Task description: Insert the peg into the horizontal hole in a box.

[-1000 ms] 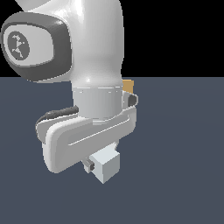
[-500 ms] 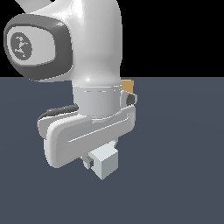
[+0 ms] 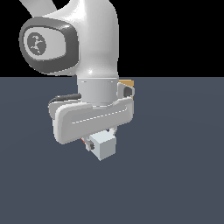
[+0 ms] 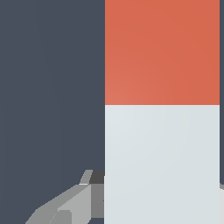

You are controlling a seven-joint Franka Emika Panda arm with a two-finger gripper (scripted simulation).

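Note:
My gripper [image 3: 99,141] is shut on the peg [image 3: 102,149]. In the exterior view only the peg's pale grey-white end shows, sticking out below the white hand, with a sliver of orange-red behind it. In the wrist view the peg [image 4: 162,109] fills much of the frame, its orange-red part beyond its pale part, and one grey finger [image 4: 72,203] shows beside it. The tan box [image 3: 127,82] is only a small sliver behind the arm near the horizon. Its hole is hidden.
The dark grey-blue floor [image 3: 175,175] spreads all round. The arm's large white link and wrist [image 3: 92,65] block the middle of the exterior view and cover most of the box.
The hand has risen a little with the peg in it and moved slightly away from the exterior view's camera. The box has not moved.

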